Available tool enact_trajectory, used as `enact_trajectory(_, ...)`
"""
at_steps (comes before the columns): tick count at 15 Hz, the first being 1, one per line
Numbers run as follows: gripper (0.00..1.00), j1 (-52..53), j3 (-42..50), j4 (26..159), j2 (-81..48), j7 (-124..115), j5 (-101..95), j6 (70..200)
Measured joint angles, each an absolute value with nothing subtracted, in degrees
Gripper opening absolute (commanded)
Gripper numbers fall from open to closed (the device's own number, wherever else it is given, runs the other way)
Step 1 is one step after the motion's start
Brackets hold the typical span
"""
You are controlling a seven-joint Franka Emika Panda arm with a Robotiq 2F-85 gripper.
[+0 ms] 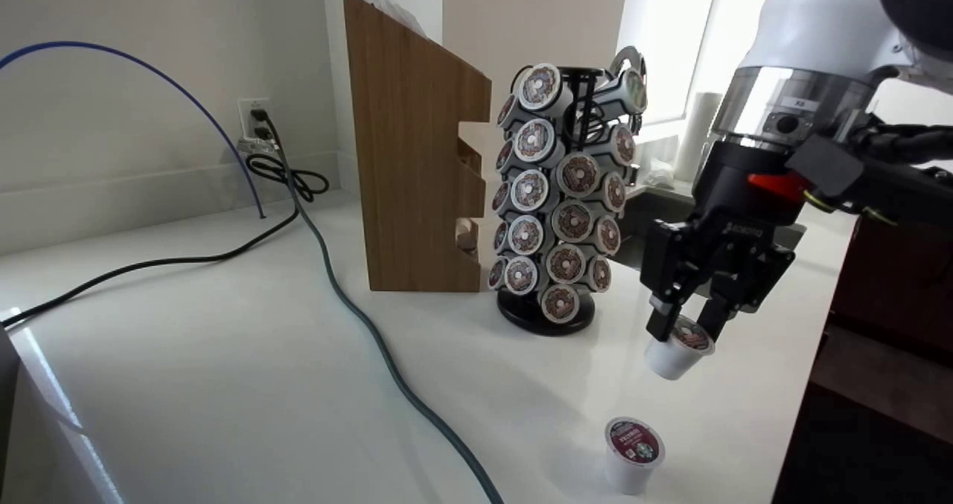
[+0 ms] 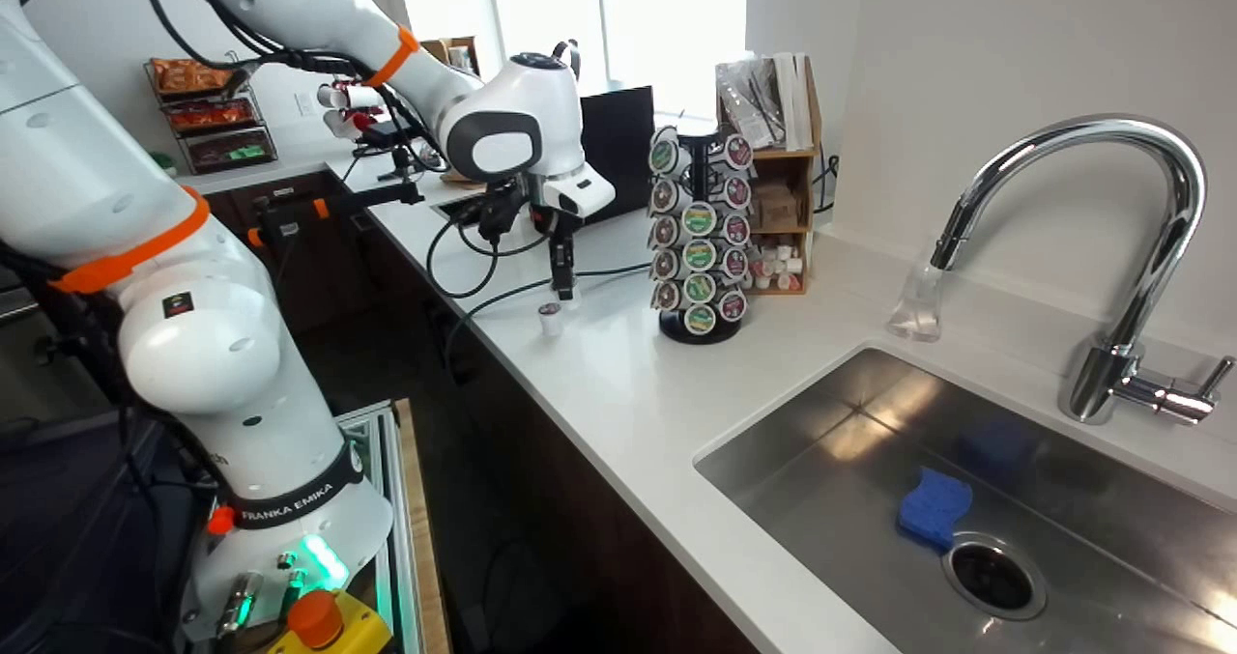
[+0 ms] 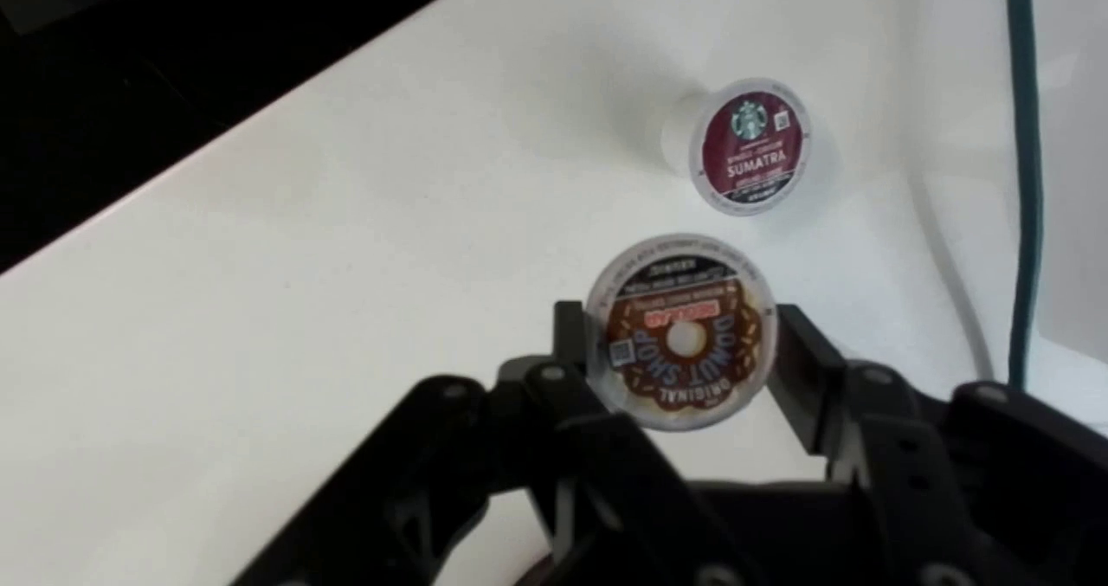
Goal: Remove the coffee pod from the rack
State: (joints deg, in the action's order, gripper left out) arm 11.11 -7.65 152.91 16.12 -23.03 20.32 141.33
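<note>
Hand [image 1: 687, 321], clamped on a tilted brown-lidded coffee pod [image 3: 682, 337], clear of the rack [image 1: 549, 330] above the bench [image 1: 298, 385], might topple the maroon-lidded pod [image 1: 633, 452] standing nearby if lowered too close, or tip its own if released at this slant.

A white counter [image 2: 618, 388] is running through a kitchen. A faucet [image 2: 1171, 248] is rising beside a steel sink [image 2: 812, 470], where a blue sponge [image 2: 934, 507] is lying.

In an exterior view, the rack [image 2: 700, 173] partly hides the wooden holder [image 2: 788, 154].
</note>
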Motion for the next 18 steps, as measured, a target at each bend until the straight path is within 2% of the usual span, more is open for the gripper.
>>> enact_trajectory(18, 0.29, 10.23, -7.91, 146.54, 0.83, -26.74, 20.66, 141.33)
